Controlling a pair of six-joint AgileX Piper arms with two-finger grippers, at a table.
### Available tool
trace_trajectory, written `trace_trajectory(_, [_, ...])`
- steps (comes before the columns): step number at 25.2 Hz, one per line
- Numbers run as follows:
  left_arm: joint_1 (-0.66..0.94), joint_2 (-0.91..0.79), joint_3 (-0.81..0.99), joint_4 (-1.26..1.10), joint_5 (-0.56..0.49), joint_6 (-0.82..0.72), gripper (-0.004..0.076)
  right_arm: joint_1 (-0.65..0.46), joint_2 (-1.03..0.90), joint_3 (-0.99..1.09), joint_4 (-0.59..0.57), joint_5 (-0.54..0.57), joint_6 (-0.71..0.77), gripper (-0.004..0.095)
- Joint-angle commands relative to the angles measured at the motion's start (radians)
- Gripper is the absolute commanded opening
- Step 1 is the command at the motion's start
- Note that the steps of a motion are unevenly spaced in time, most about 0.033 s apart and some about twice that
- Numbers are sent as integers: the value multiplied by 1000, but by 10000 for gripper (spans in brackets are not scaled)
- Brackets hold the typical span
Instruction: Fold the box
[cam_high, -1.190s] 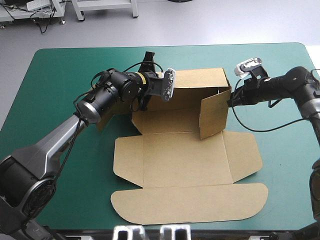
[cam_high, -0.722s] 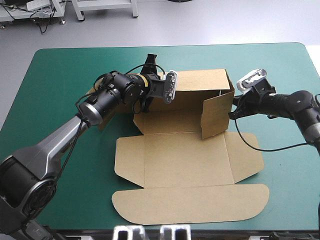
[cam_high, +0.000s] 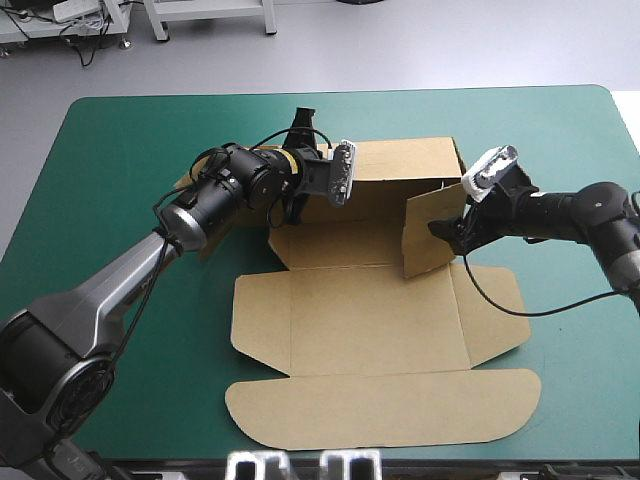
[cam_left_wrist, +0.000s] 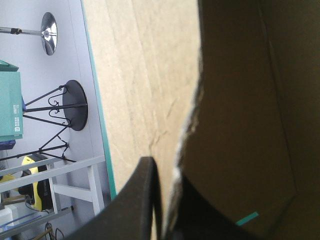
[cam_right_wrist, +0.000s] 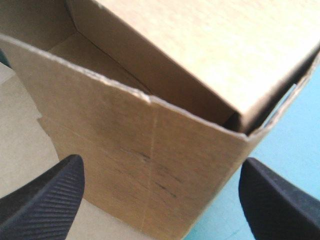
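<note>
Right hand (cam_right_wrist: 161, 164) has slid in toward the box's (cam_high: 360, 320) standing right flap (cam_high: 425, 235), fingers spread, gripping nothing. Left hand (cam_left_wrist: 167, 170) pinches the raised far wall's left end. Box sits mid-counter (cam_high: 120, 150), near panels flat. I'd push that flap squarely inward, slowly; nothing else crowds it.

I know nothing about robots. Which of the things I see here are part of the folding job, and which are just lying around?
Part of the job:
the brown box, back wall raised
the left gripper, fingers shut on the box's board
the right gripper, fingers open before the raised right side wall

Just there:
the table with its teal-green cover, under it all
</note>
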Motion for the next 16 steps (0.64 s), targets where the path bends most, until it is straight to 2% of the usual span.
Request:
trace_trajectory(1, [-36,4,13,-135,113,-63,-9,61,-14,-26,71,-85,-44,793])
trace_trajectory(3, [-38,4,13,-135,115,-87,-9,118,-11,-26,19,-240,-5,787])
trace_trajectory(6, [-38,4,13,-133,115,-123,-9,124,-11,-26,16,-312,35,744])
trace_trajectory(12, [-38,4,13,-142,110,-142,-9,126,-11,-26,-17,-303,41,519])
trace_trajectory(16, [-38,4,13,-142,103,-142,-9,126,-11,-26,-22,-253,30,296])
